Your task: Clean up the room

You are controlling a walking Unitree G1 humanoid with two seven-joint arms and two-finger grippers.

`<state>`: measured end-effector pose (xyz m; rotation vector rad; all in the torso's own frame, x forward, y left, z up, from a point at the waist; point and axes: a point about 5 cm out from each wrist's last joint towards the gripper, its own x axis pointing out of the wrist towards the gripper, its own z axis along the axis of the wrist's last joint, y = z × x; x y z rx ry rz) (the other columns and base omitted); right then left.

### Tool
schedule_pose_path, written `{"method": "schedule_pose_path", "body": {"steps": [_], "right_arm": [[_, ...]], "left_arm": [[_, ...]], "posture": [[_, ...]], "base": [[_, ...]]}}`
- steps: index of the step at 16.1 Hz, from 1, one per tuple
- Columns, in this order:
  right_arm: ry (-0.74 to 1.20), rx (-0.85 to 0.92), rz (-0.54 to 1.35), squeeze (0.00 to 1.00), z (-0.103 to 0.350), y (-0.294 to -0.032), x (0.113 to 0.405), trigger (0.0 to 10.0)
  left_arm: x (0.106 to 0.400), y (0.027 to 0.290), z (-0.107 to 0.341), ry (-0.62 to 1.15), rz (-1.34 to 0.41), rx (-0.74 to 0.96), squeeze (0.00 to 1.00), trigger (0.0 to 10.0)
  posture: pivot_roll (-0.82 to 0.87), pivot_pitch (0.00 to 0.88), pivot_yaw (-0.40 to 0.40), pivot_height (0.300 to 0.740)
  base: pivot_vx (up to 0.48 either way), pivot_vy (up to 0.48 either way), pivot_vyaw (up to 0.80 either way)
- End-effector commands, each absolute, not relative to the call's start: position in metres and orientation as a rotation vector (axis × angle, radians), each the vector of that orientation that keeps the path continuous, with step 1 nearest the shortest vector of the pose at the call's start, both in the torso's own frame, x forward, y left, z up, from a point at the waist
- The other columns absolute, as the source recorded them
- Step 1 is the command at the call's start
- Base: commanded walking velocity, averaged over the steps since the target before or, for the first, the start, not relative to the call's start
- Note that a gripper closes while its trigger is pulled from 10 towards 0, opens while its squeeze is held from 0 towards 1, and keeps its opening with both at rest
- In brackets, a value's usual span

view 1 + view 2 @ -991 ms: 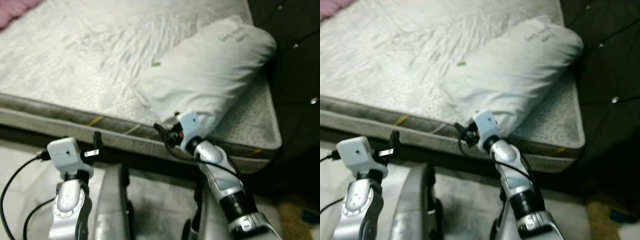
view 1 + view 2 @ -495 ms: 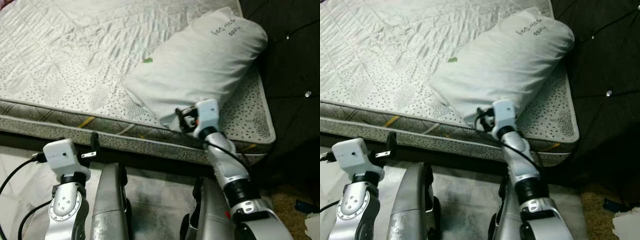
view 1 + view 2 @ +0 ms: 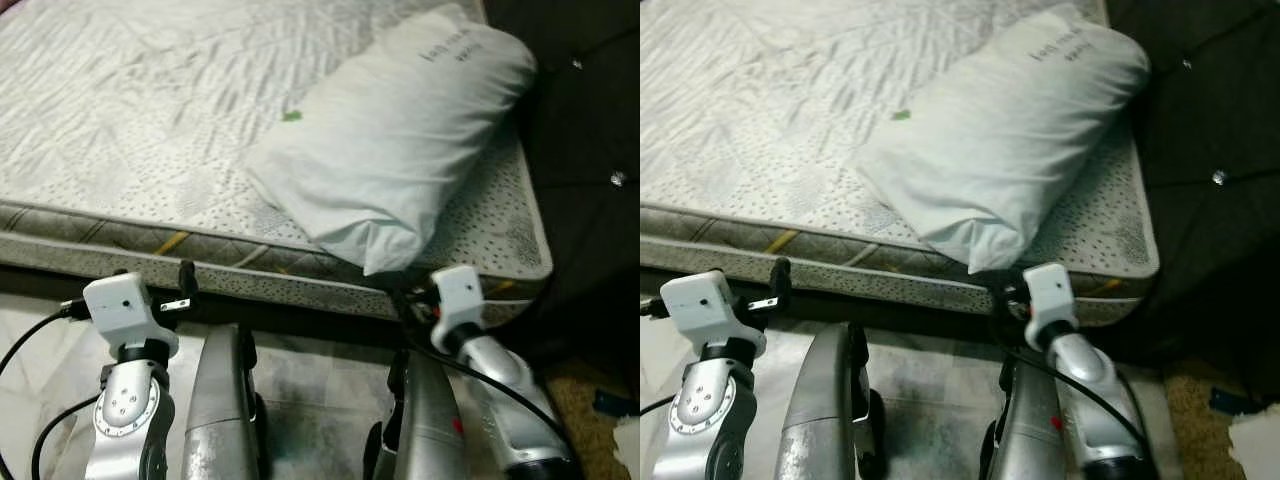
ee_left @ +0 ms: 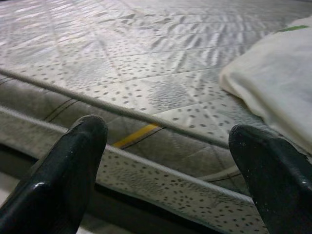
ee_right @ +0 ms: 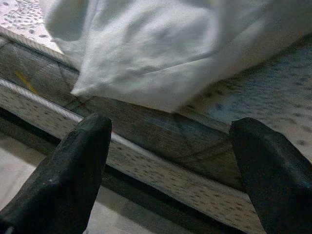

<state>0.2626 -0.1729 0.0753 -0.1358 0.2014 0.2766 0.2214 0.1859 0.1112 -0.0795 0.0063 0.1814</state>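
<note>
A white pillow (image 3: 400, 150) with dark handwriting near its far end lies slanted on the right part of the quilted mattress (image 3: 130, 120), its near corner hanging just over the edge. My right gripper (image 5: 170, 170) is open with nothing between its fingers, below and just in front of that corner, level with the mattress side (image 5: 161, 146). In the head views it sits at the bed's front edge (image 3: 405, 298). My left gripper (image 4: 170, 165) is open too, held before the mattress edge further left (image 3: 185, 285).
A dark tufted headboard (image 3: 590, 120) rises right of the bed. Pale floor tiles (image 3: 320, 370) run along the bed's front, with my silver legs (image 3: 220, 410) over them. A small blue item (image 3: 610, 403) and a white scrap (image 3: 628, 440) lie on brown floor at the far right.
My right gripper has drawn back from the pillow's near corner and dropped below the mattress edge. The pillow stays on the bed. The left arm has barely moved; the camera shifted a little.
</note>
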Motion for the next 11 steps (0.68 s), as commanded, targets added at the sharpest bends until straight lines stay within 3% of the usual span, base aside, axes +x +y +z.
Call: {"method": "schedule_pose_path", "body": {"steps": [1, 4, 11], "right_arm": [[0.171, -0.155, 0.239, 0.00, 0.083, -0.183, 0.265, 10.0], [0.126, -0.123, 0.124, 0.00, 0.104, -0.189, 0.297, 10.0], [0.189, 0.009, 0.274, 0.00, 0.112, -0.133, 0.342, 10.0]], "left_arm": [[0.222, 0.184, 0.107, 0.031, 0.176, -0.083, 0.00, 10.0], [0.225, 0.182, 0.108, 0.030, 0.165, -0.084, 0.00, 10.0], [0.222, 0.185, 0.111, 0.025, 0.160, -0.099, 0.00, 10.0]], "posture": [[0.08, 0.190, -0.022, 0.545], [0.09, 0.177, -0.017, 0.545], [0.13, 0.185, -0.040, 0.545]], "base": [[0.000, 0.000, 0.00], [0.000, 0.000, 0.00], [0.000, 0.000, 0.00]]}}
